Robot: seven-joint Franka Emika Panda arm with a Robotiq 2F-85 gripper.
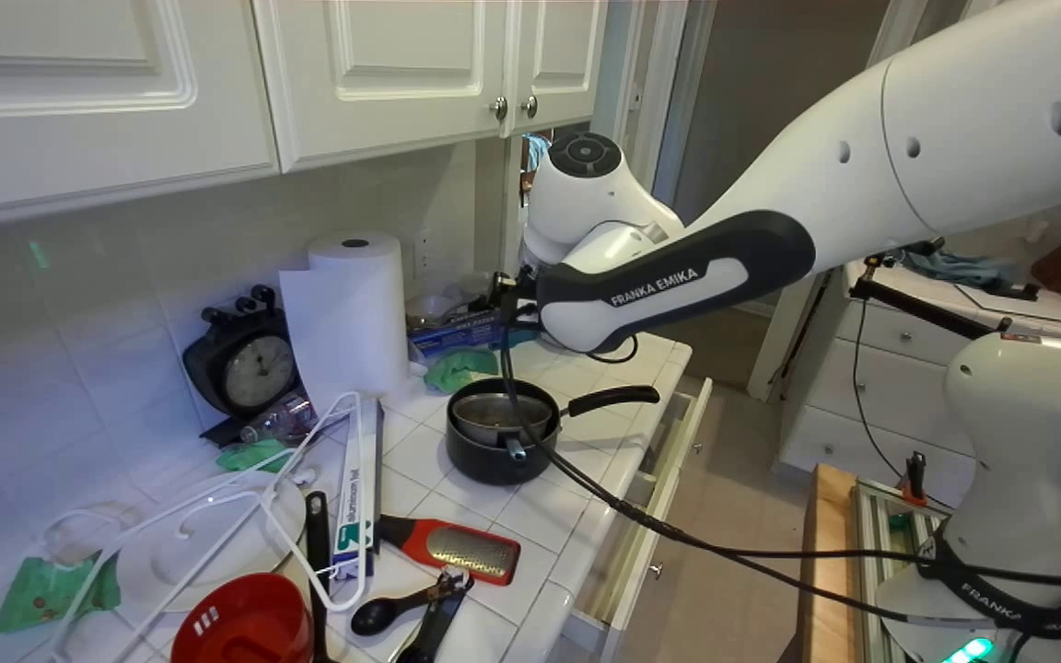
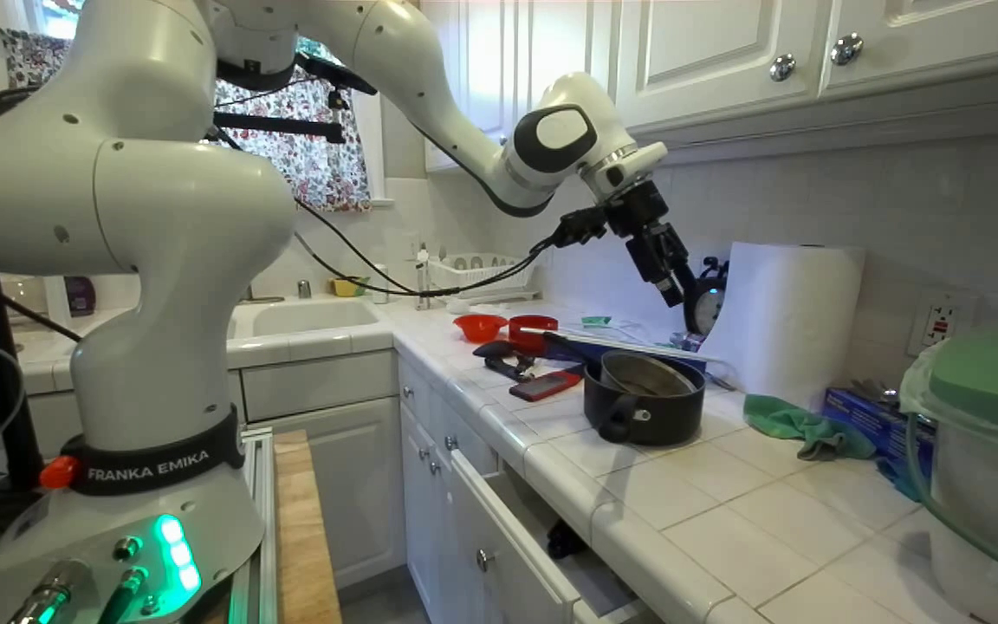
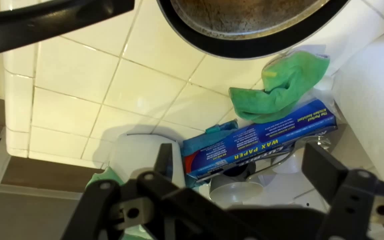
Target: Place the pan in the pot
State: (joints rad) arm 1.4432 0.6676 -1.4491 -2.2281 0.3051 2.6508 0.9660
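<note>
Jaws gape; round pot holds stained metal pan.

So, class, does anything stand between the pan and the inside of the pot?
Nothing visible does: the pan already sits in the pot, tilted, with nothing seen separating them. The cables only cross in front of them in an exterior view.

In an exterior view the camera looks down toward the grey doorway; in an exterior view, past my white base. Both share the round matte black pot. Closest, my wrist view faces down past my black two-fingered claw.
</note>
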